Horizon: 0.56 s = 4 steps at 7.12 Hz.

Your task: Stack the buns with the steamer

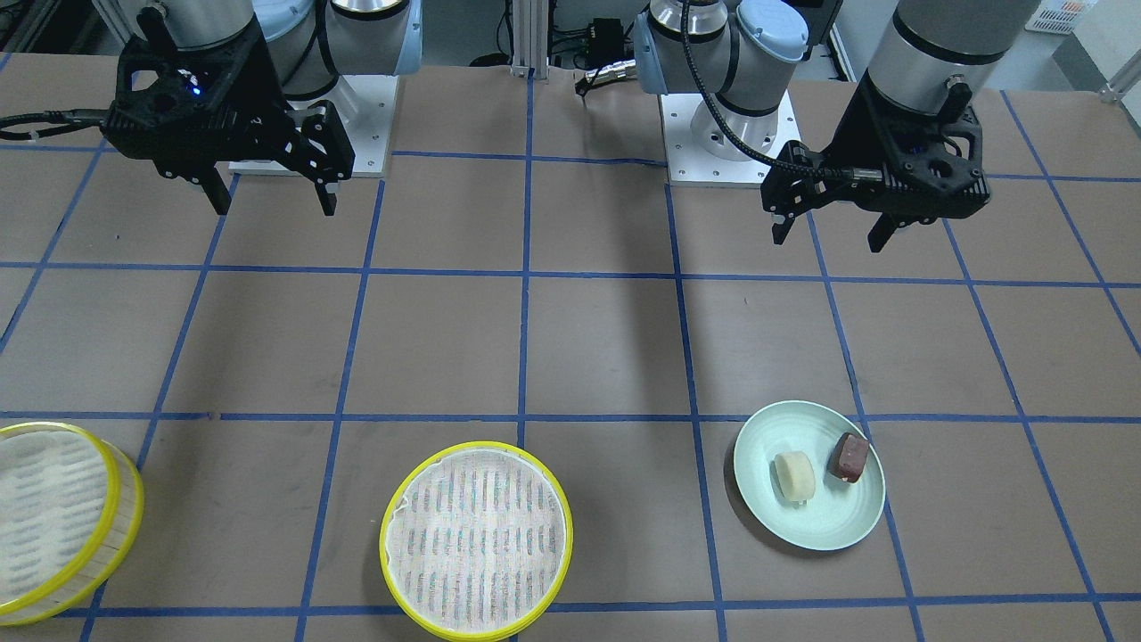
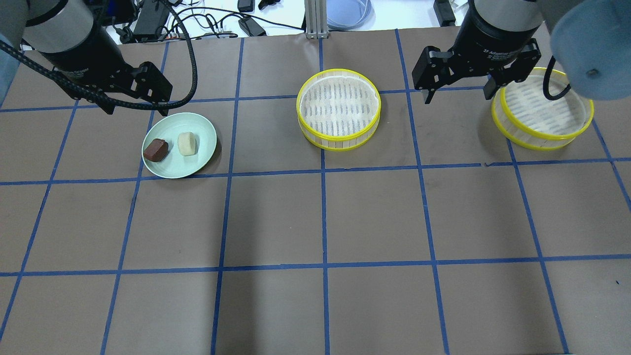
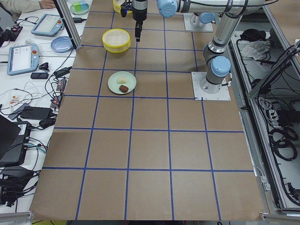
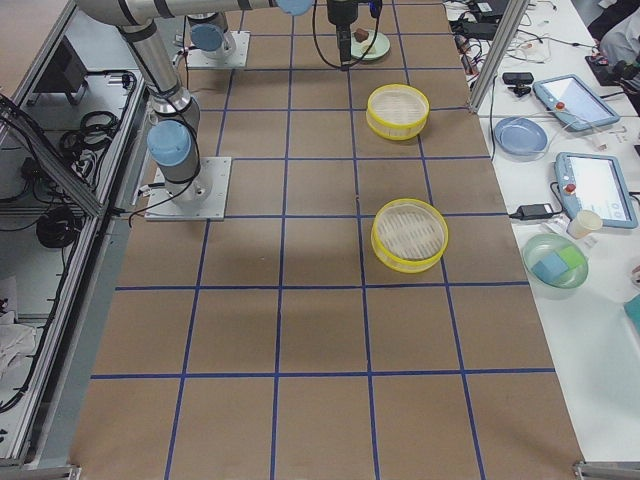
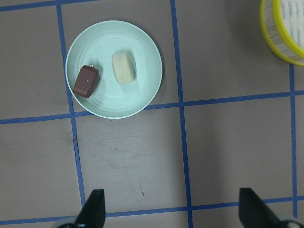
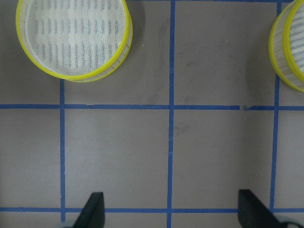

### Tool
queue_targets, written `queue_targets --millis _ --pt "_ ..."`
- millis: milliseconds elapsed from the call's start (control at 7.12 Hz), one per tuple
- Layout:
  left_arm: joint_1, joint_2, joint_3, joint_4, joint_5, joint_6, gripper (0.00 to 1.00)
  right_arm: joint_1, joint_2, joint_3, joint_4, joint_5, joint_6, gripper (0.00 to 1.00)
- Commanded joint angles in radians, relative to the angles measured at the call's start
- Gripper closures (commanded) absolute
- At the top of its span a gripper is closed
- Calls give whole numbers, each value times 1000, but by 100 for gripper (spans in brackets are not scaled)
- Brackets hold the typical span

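A cream-white bun (image 2: 187, 143) and a reddish-brown bun (image 2: 156, 150) lie side by side on a pale green plate (image 2: 180, 168) at the left. Both show in the left wrist view, the cream bun (image 5: 123, 68) to the right of the brown bun (image 5: 86, 81). One steamer tray (image 2: 338, 108) stands empty at the middle back, the other steamer tray (image 2: 542, 108) at the right back. My left gripper (image 2: 134, 109) hangs open and empty above the table near the plate. My right gripper (image 2: 458, 97) hangs open and empty between the two trays.
Brown table cover with a blue tape grid. In the front view the plate (image 1: 820, 526) and both trays (image 1: 477, 539) (image 1: 53, 517) stand along the operators' side. Cables and tablets lie past that table edge.
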Motion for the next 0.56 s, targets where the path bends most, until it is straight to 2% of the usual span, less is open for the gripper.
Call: queue_targets --millis 0,421 --pt "0 2 -4 -3 3 3 0 0 3 2 -2 6 1 0" --pt "1 8 -4 -26 1 2 0 -2 4 2 -3 4 -2 0"
